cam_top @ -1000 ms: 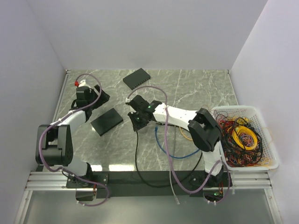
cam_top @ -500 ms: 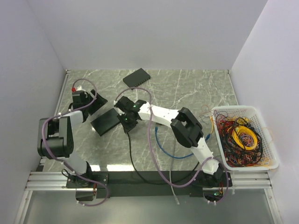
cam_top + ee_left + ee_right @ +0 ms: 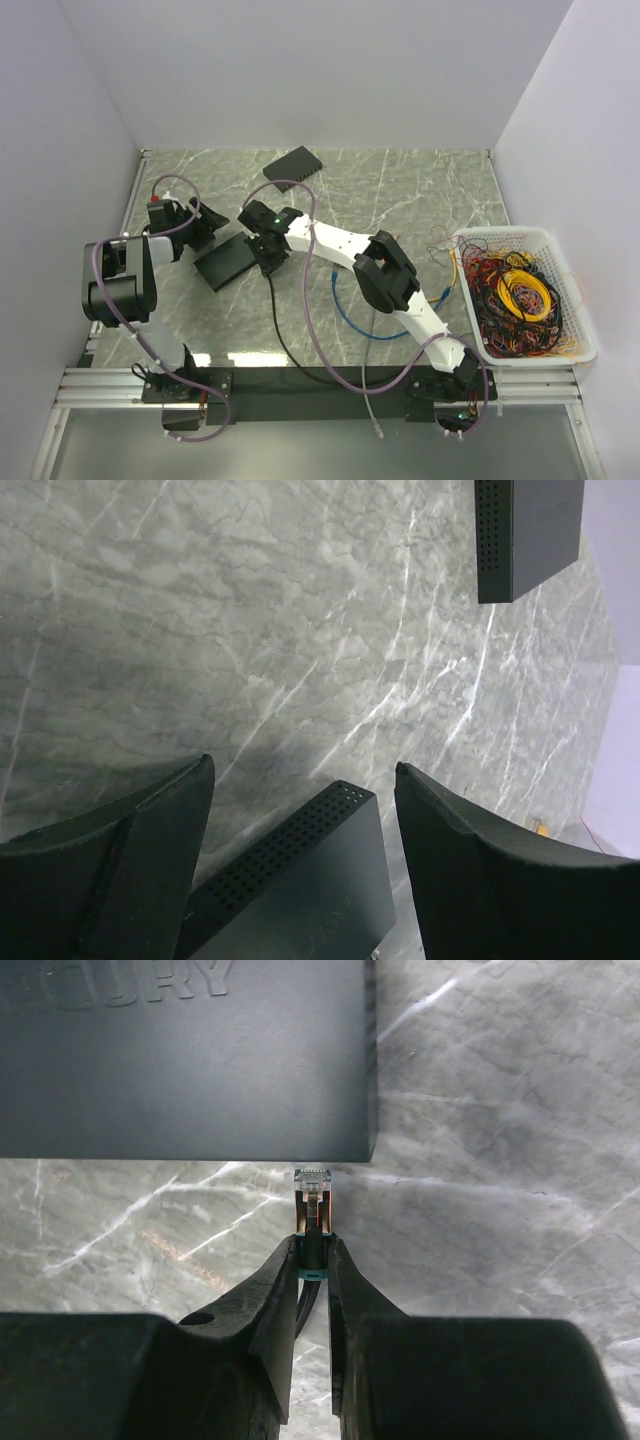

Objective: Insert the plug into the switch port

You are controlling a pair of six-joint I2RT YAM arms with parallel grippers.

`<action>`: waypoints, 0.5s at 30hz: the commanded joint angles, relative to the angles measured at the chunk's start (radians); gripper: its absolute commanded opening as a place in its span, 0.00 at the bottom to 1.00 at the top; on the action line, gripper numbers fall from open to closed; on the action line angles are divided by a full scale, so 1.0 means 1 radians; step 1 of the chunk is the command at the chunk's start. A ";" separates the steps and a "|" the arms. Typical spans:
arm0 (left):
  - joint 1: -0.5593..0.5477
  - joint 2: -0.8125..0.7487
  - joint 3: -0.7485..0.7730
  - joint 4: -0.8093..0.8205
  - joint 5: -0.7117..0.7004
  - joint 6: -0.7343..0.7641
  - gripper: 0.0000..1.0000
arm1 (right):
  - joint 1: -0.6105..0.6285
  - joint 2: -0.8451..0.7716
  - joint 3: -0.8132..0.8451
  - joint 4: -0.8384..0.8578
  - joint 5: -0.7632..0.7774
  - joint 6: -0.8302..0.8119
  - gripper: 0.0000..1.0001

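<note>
The switch (image 3: 228, 262) is a dark-grey oblong box on the marble table; its port faces are hidden. My right gripper (image 3: 314, 1245) is shut on the black boot of a clear connector (image 3: 311, 1195) on the black cable (image 3: 285, 340). The connector's tip sits just short of the near edge of the switch (image 3: 180, 1070), by its right corner. My left gripper (image 3: 302, 767) is open and straddles the switch's other end (image 3: 300, 880), touching nothing. A thin orange-yellow cable (image 3: 441, 296) lies by the basket; I cannot make out its plug.
A squarer black box (image 3: 292, 166) lies farther back, also in the left wrist view (image 3: 525, 535). A white basket (image 3: 500, 233) of tangled cables stands at the right. A blue cable (image 3: 345, 310) loops under the right arm. A pale cable (image 3: 370, 400) hangs over the front edge.
My right gripper has carried the black cable's connector left, from mid-table to the switch's right end. My left gripper has shifted toward the switch's left end and stayed open.
</note>
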State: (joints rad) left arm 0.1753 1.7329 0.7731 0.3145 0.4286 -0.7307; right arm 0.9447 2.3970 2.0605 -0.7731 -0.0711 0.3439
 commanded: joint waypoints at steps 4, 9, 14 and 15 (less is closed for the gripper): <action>-0.005 -0.010 -0.015 0.060 0.058 -0.027 0.77 | 0.005 0.048 0.079 -0.041 0.039 0.017 0.00; -0.022 -0.012 -0.014 0.044 0.039 -0.012 0.77 | 0.006 0.077 0.124 -0.064 0.033 0.026 0.00; -0.059 -0.007 0.003 -0.002 -0.004 0.010 0.76 | 0.012 0.109 0.208 -0.107 0.030 0.037 0.00; -0.062 -0.010 0.005 -0.008 -0.011 0.016 0.76 | 0.014 0.120 0.219 -0.115 0.028 0.040 0.00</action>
State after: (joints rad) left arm 0.1314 1.7329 0.7631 0.3176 0.4408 -0.7429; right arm 0.9497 2.4863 2.2116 -0.8593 -0.0635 0.3706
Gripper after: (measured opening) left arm 0.762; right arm 0.198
